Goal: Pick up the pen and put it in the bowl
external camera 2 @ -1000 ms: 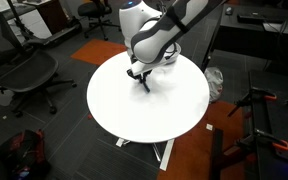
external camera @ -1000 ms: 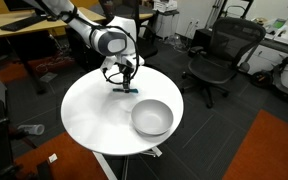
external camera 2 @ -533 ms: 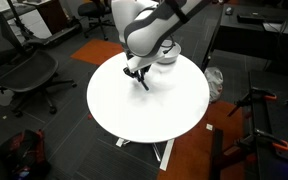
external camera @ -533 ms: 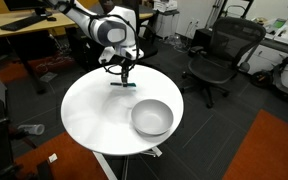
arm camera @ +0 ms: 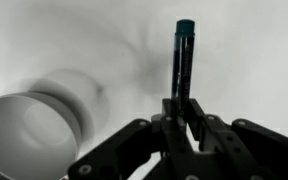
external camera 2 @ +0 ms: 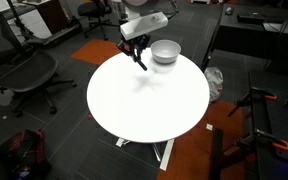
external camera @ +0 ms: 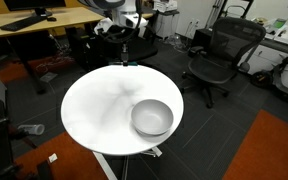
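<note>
My gripper (external camera: pixel 124 45) is shut on the pen (external camera: pixel 125 60) and holds it in the air above the round white table (external camera: pixel 94 110). The dark pen sticks out roughly level from the jaws with its teal-blue tip at one end. In the other exterior view the gripper (external camera 2: pixel 134 42) holds the pen (external camera 2: pixel 140 60) just beside the bowl (external camera 2: pixel 165 51). The pale bowl (external camera: pixel 152 117) stands empty on the table. In the wrist view the pen (arm camera: pixel 183 55) sticks out from the gripper (arm camera: pixel 181 105), and the bowl (arm camera: pixel 29 135) lies at lower left.
Black office chairs (external camera: pixel 222 55) (external camera 2: pixel 24 70) stand around the table. A wooden desk (external camera: pixel 44 20) is behind it. Orange carpet (external camera: pixel 274 150) covers part of the floor. A tripod-like stand (external camera 2: pixel 264 120) is beside the table.
My gripper has risen from the table surface with the pen in it. It now hangs well above the table.
</note>
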`<state>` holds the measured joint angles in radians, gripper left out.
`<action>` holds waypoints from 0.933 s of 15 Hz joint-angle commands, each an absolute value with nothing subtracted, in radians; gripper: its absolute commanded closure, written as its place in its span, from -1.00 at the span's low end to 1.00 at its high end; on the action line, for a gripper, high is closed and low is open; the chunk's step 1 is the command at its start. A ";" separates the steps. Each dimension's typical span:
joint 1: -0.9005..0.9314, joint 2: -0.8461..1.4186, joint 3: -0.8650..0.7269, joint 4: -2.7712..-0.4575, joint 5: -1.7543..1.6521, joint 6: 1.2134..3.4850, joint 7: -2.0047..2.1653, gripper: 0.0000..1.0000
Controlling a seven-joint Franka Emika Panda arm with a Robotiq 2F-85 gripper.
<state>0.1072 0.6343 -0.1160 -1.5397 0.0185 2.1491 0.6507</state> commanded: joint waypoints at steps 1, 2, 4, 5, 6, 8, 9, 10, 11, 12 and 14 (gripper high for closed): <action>0.078 0.525 -0.142 -1.611 -0.008 2.114 0.628 0.91; 0.069 0.510 -0.150 -1.617 -0.015 2.111 0.627 0.91; 0.048 0.472 -0.171 -1.642 -0.034 2.110 0.627 0.91; 0.037 0.459 -0.179 -1.654 -0.046 2.116 0.625 0.91; 0.023 0.441 -0.182 -1.668 -0.051 2.118 0.611 0.91; -0.003 0.420 -0.187 -1.691 -0.051 2.134 0.581 0.91; -0.016 0.413 -0.189 -1.702 -0.048 2.141 0.564 0.91; -0.026 0.409 -0.191 -1.711 -0.047 2.151 0.551 0.91; -0.034 0.411 -0.197 -1.718 -0.055 2.158 0.543 0.91; -0.045 0.412 -0.198 -1.727 -0.046 2.166 0.536 0.91; -0.061 0.419 -0.206 -1.746 -0.041 2.192 0.532 0.91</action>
